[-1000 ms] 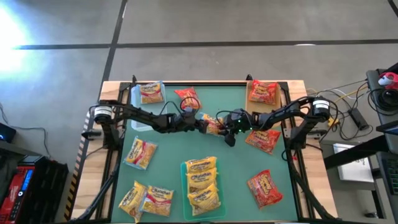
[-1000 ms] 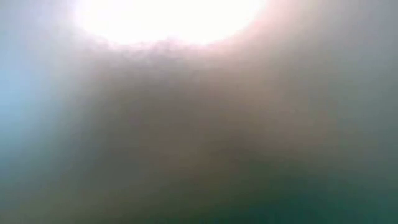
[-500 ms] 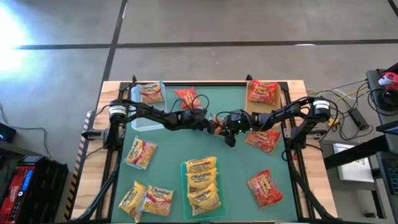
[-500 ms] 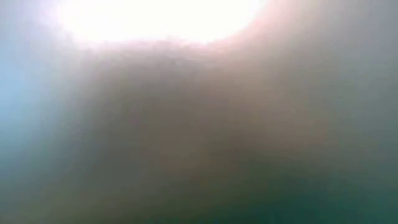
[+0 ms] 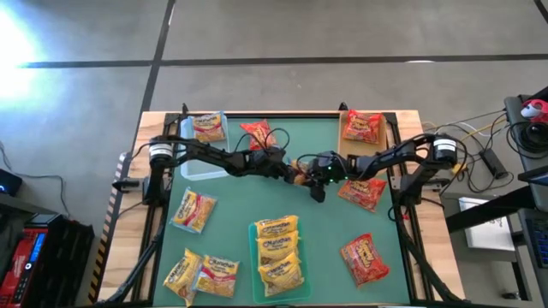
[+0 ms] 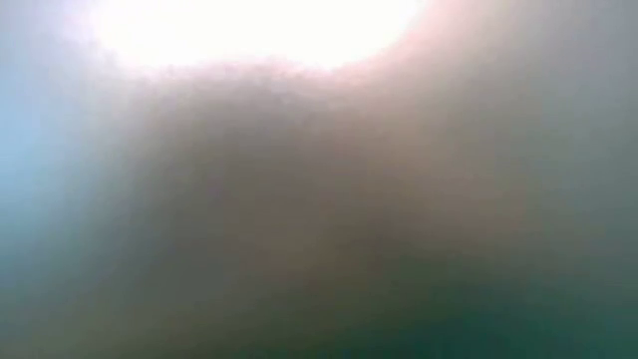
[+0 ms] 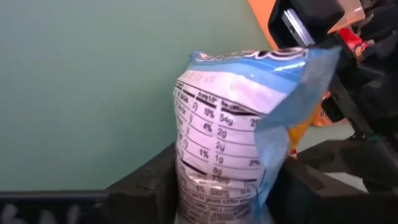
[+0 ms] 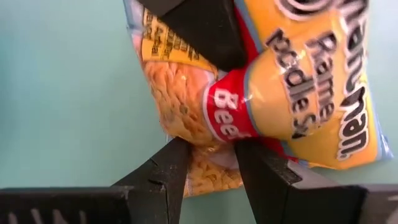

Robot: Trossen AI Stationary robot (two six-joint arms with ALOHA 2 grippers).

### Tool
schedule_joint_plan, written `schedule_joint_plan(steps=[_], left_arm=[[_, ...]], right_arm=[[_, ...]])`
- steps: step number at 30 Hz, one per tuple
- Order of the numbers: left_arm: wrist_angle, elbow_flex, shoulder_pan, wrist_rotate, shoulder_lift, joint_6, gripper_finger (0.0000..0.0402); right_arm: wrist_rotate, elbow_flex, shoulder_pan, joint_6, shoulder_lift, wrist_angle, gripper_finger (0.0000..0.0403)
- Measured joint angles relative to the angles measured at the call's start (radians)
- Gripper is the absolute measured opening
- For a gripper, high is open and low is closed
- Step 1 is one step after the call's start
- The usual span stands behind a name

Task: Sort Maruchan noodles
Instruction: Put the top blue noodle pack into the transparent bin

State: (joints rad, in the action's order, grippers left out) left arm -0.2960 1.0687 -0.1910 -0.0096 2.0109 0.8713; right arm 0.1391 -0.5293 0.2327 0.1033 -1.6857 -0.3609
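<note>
One Maruchan packet (image 5: 296, 172), yellow-orange with a red "Beef" band, sits at the middle of the green mat between both grippers. My left gripper (image 5: 285, 168) reaches in from the table's left and is closing on it. My right gripper (image 5: 310, 170) comes from the right and is shut on it. The left wrist view shows the packet's white back with its nutrition print (image 7: 217, 143). The right wrist view shows its printed front (image 8: 311, 81). The low view shows only blur. My left gripper (image 7: 221, 199) is closing on one end of the packet (image 7: 217, 180) between its two fingers, coming level from the table's left. The packet stands out past the fingers toward the other gripper. My right gripper (image 8: 211, 168) pinches the packet's bunched edge by the red band (image 8: 217, 134) between its two fingers (image 8: 165, 174), coming from the table's right. The wrapper is crumpled in at the pinch. A left finger (image 8: 199, 31) lies across the packet's opposite side.
A packet lies in a clear tray (image 5: 193, 167) at far left, and a red one in the far-right tray (image 5: 362, 126). Yellow packets fill a green tray (image 5: 278, 248) near the front. Loose red packets (image 5: 257, 134) (image 5: 361, 190) (image 5: 364, 259) and yellow ones (image 5: 193, 210) (image 5: 205, 274) lie on the mat.
My left arm has stretched toward the table's right, bringing its gripper up to the packet at the right gripper. The right gripper and the packet have stayed where they were.
</note>
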Motion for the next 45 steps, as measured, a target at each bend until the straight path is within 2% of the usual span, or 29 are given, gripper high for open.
schedule_joint_plan(steps=[5, 9, 16, 24, 30, 37, 41, 45], left_arm=[[0.001, 0.000, -0.016, 0.011, -0.015, -0.026, 0.0103], [0.017, -0.004, -0.027, 0.011, -0.040, -0.068, 0.0075], [0.033, -0.004, -0.042, 0.009, -0.079, -0.128, 0.0064], [0.080, -0.004, -0.065, 0.012, -0.185, -0.239, 0.0063], [0.246, -0.005, -0.103, -0.020, -0.344, -0.345, 0.0063], [0.549, -0.028, -0.112, -0.206, -0.568, -0.418, 0.0064], [0.598, -0.116, -0.113, -0.271, -0.724, -0.416, 0.0064], [0.614, -0.273, -0.113, -0.360, -0.891, -0.367, 0.0065]], right_arm=[[0.004, -0.001, -0.006, 0.017, 0.112, 0.131, 0.0132], [0.011, 0.013, -0.023, 0.065, 0.194, 0.194, 0.0132], [0.026, 0.060, -0.087, 0.110, 0.289, 0.220, 0.0132], [0.019, 0.061, -0.118, 0.109, 0.263, 0.191, 0.0132], [0.018, 0.061, -0.118, 0.095, 0.260, 0.167, 0.0132], [0.017, 0.059, -0.117, 0.095, 0.264, 0.147, 0.0132], [0.017, 0.059, -0.117, 0.096, 0.264, 0.147, 0.0132], [0.016, 0.059, -0.117, 0.096, 0.265, 0.146, 0.0132]])
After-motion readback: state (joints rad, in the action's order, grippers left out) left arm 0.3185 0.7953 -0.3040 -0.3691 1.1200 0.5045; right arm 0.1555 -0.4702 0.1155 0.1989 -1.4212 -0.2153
